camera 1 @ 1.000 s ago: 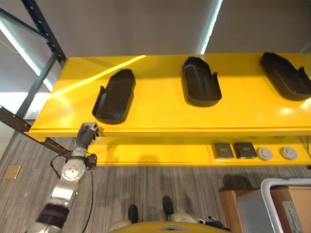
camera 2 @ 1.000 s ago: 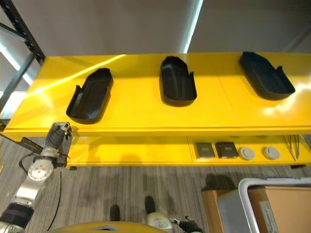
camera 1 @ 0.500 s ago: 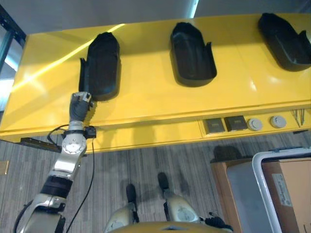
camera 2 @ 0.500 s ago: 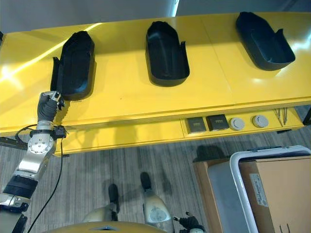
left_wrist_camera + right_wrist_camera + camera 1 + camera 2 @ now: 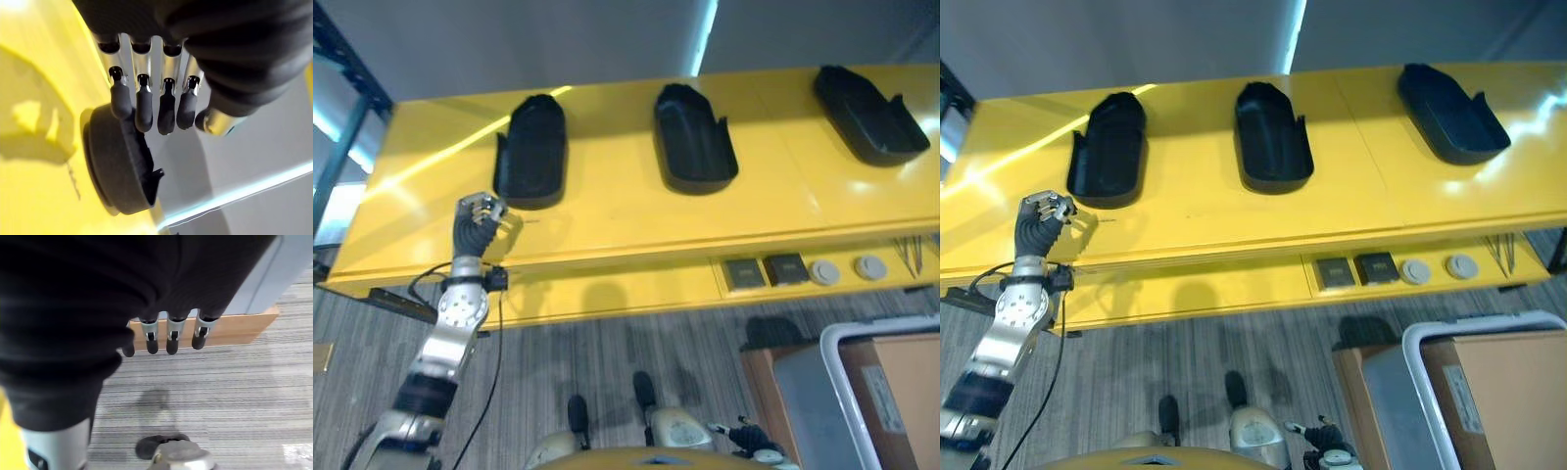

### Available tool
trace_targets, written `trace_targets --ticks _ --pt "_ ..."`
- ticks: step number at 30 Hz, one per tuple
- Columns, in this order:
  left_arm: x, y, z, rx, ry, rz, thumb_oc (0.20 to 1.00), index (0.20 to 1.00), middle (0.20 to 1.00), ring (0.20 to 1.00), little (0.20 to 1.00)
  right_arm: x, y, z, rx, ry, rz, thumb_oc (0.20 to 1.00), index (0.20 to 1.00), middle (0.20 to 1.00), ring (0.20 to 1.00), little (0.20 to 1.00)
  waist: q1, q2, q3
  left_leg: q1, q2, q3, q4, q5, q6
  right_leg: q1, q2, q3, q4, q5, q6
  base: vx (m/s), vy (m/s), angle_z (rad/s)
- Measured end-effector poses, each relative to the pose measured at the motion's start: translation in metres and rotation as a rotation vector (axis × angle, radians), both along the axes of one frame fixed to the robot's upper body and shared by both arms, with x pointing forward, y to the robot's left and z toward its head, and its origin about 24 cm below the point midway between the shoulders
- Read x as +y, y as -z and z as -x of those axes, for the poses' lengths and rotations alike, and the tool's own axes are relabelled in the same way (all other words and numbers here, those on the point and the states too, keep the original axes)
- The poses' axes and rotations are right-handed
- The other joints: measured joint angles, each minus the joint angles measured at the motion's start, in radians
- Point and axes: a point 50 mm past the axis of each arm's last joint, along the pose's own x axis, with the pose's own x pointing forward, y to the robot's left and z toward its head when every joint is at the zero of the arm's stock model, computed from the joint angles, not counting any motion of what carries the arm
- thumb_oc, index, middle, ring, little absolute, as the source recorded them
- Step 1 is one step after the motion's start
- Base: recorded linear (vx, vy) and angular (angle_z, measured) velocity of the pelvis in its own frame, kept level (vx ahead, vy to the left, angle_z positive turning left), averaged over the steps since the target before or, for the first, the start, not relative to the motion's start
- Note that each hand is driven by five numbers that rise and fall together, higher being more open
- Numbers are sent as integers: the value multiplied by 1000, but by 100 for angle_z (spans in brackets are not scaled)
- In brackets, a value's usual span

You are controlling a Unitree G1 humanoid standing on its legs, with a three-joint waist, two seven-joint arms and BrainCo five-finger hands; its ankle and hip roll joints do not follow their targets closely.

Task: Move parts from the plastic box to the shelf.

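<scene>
The yellow shelf [image 5: 636, 211] carries three black parts well apart, with bare surface between them and along its front edge: the left part [image 5: 530, 152], the middle part [image 5: 693, 137] and the right part [image 5: 867, 115]. The plastic box [image 5: 1410, 397] stands on the floor at lower right. The left hand [image 5: 475, 220], fingers loosely curled and holding nothing, hovers near the left part's near end. The right wrist view shows the right hand [image 5: 161, 330] over the floor, fingers seemingly relaxed.
</scene>
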Motion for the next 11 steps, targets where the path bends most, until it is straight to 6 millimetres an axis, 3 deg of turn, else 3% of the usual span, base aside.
trace_targets --ticks 1,2,7,8,11 --pt "1 1 5 -7 -10 -7 1000 1000 1000 1000 1000 1 0 0 -1 0 -2 1000 1000 1000 1000 1000 15 -2 -10 -2 0 -6 0 1 0 0 0 -4 -1 -1 -1 2 -30 41" --pt "8 8 12 -5 -78 20 1000 1000 1000 1000 1000 3 1 1 7 3 -1 1000 1000 1000 1000 1000 44 -8 -23 3 0 -26 0 6 2 17 -2 -30 4 -2 -4 8 -26 41" --pt "30 45 35 102 -284 77 1000 1000 1000 1000 1000 12 3 -2 0 6 -11 1000 1000 1000 1000 1000 94 -33 -73 27 -4 -58 0 16 4 56 -7 -58 4 -16 -1 11 -4 24" --pt "31 56 38 150 -300 77 1000 1000 1000 1000 1000 12 3 0 4 9 -6 1000 1000 1000 1000 1000 91 -33 -79 31 -6 -66 0 14 7 65 -9 -63 3 -20 1 19 -2 23" --pt "37 114 56 414 -355 73 1000 1000 1000 1000 1000 11 4 5 20 16 3 1000 1000 1000 1000 1000 92 -26 -123 32 -16 -93 0 8 16 77 -20 -89 2 -30 5 2 2 25"
